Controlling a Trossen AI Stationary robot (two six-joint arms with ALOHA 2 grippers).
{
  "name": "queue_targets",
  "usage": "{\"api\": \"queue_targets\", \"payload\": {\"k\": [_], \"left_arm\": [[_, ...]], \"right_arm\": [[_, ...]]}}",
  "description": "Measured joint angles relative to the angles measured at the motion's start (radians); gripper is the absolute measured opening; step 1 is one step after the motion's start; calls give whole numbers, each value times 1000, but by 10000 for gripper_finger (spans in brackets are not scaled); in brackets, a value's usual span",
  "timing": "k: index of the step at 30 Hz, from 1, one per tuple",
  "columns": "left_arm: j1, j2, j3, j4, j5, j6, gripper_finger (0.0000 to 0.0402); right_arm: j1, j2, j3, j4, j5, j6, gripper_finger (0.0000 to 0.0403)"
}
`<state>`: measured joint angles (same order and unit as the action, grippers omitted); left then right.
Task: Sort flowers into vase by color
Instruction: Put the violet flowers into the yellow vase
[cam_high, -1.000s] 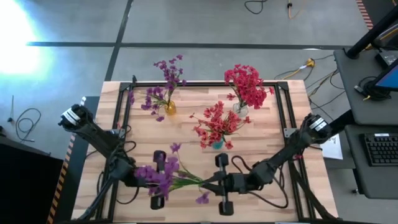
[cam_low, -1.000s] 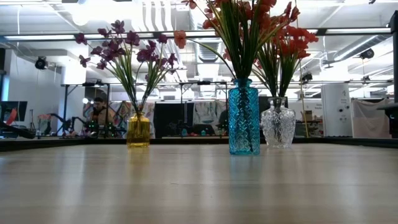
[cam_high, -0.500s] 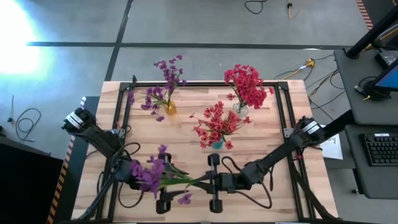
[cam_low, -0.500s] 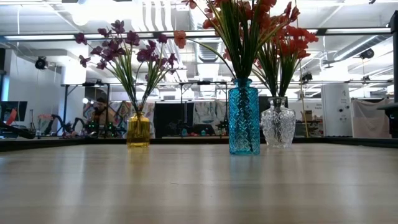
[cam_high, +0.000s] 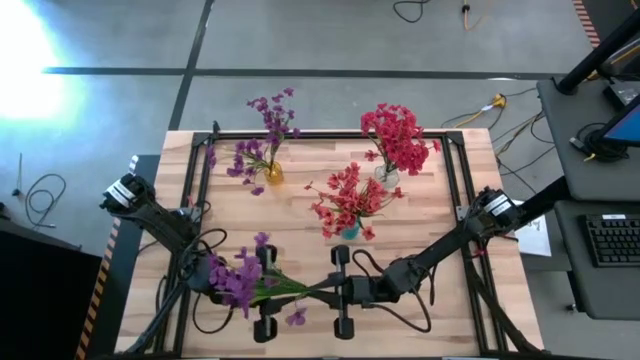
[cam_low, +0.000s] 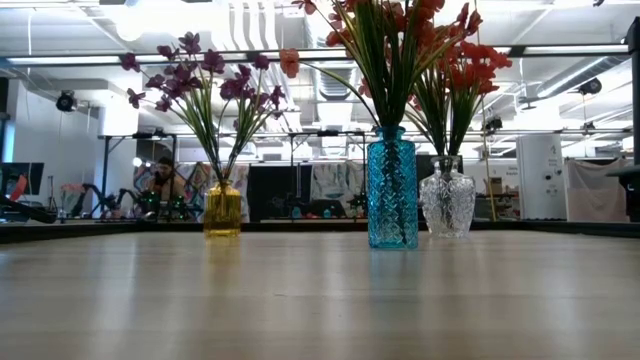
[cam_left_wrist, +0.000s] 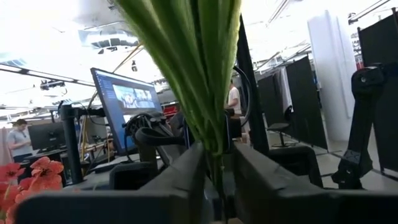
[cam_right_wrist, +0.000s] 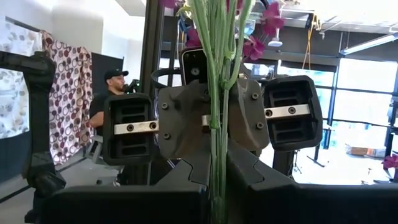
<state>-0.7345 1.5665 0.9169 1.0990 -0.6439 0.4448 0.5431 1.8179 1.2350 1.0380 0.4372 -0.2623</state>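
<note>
Landmark: the teal cut-glass vase (cam_high: 349, 231) standing mid-table on the pale wooden table (cam_high: 430, 220), filled with red blossom sprigs (cam_high: 345, 197).
Held sprig: a purple-flowered artificial sprig with long thin green stems (cam_high: 250, 282), lying level above the near edge of the table, on the robot's side of the teal vase, blossoms toward the left arm.
Right gripper (cam_high: 322, 292): nearer the robot than the teal vase, fingers pressed together on the stem end.
Left gripper (cam_high: 262, 291): to the left of the right gripper, fingers drawn in around the stems well below the blossoms.
Yellow glass vase (cam_high: 272, 173): beyond the teal vase and to its left, holding purple sprigs (cam_high: 266, 135).
Clear glass vase (cam_high: 386, 176): beyond the teal vase to its right, holding red sprigs (cam_high: 396, 135).
</note>
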Motion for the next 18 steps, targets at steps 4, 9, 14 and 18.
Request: {"api": "queue_targets", "payload": {"k": [4, 9, 14, 18], "left_arm": [[1, 0, 0, 2, -1, 1, 20], [14, 0, 0, 2, 1, -6, 5], [19, 0, 0, 1, 3, 16, 2], [19, 0, 0, 0, 2, 17, 1]], "right_arm": [[-2, 0, 0, -2, -1, 0, 13], [-3, 0, 0, -5, 0, 0, 13], [-4, 0, 0, -11, 6, 3, 13], [-3, 0, 0, -17, 8, 26, 13]]}}
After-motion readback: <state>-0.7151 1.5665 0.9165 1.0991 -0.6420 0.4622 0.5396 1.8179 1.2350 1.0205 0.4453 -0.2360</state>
